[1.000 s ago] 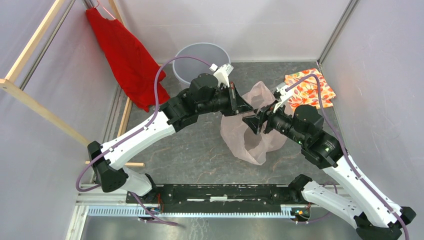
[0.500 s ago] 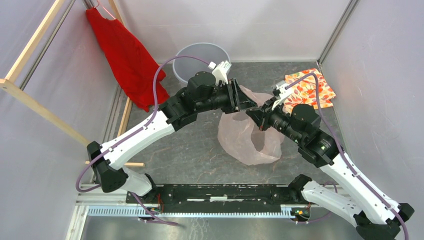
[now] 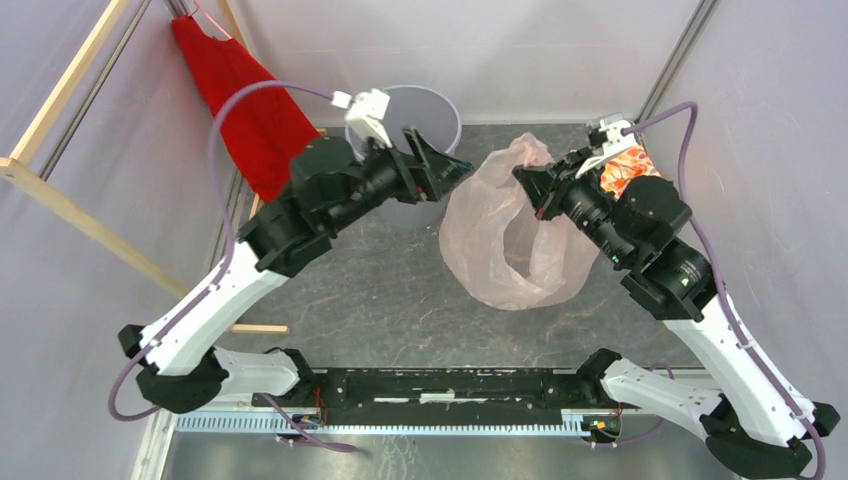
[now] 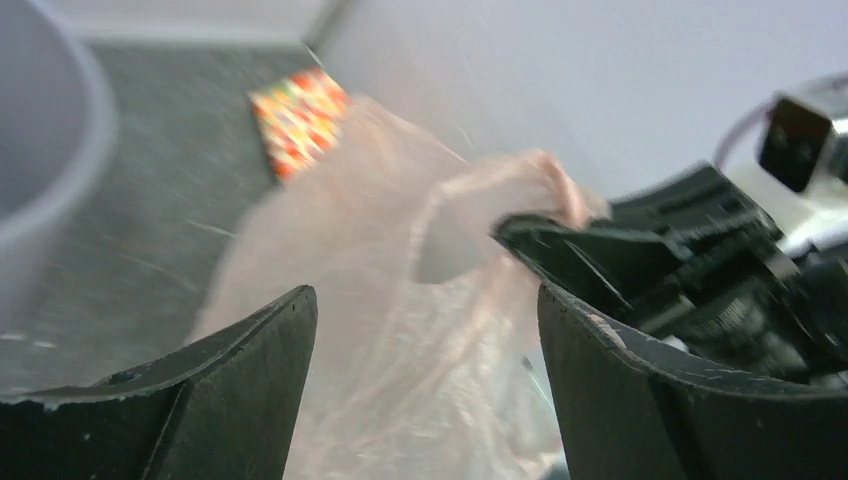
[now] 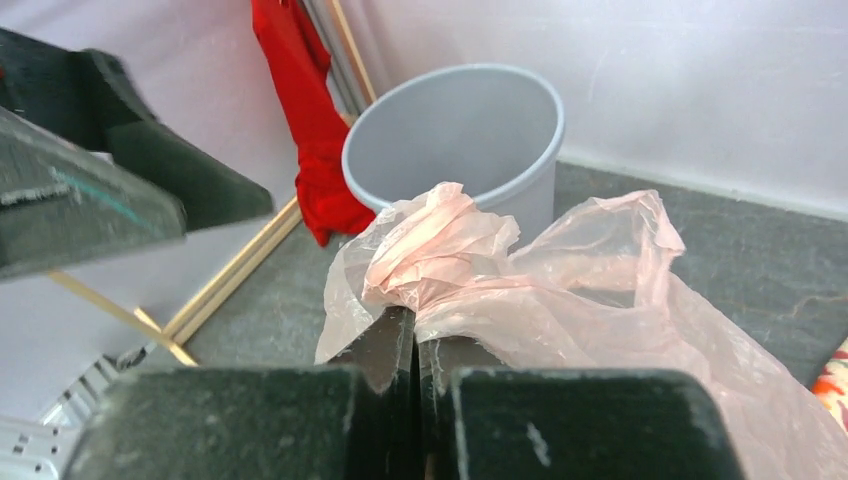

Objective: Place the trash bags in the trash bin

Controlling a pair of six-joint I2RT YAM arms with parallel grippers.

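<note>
bag: trash bag [image 3: 500, 250], centre-right of top view, right of trash bin [image 3: 445, 108], outside it
axis: long axis up-down in frame, bunched top toward upper edge
right end effector [image 5: 415, 335]: clamped on bag's bunched top
left end effector [image 4: 425, 300]: fingers spread, empty, near bin rim
hidden: bag's right edge behind right arm; left wrist view blurred
</note>
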